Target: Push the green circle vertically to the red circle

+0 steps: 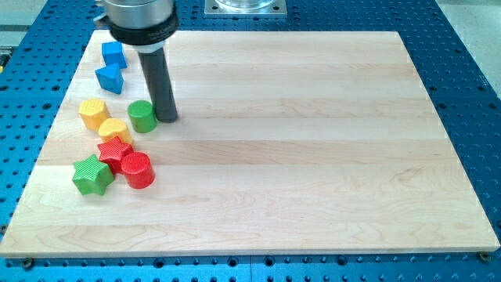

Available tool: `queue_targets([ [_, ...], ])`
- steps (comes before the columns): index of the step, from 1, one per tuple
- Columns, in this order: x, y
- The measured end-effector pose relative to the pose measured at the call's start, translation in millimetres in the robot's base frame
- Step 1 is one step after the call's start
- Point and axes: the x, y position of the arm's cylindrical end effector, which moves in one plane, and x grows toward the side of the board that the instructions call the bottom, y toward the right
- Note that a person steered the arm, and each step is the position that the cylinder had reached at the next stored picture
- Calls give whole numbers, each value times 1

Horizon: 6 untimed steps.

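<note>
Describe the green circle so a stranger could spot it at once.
Look at the cluster of blocks by the wooden board's left edge. The green circle is the round block immediately left of my tip. Unlike the green star lower down, it is a plain cylinder.

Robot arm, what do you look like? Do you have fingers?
No fingers! My arm ends in a straight, dark grey rod hanging from a round, shiny silver and black collar. Its blunt lower end is my tip, beside the green circle. No cables or markings show.
</note>
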Motion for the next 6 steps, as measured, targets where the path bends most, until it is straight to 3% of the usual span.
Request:
queue_targets([
  [2,-50,-6],
  [4,-18,-44],
  [6,5,-14],
])
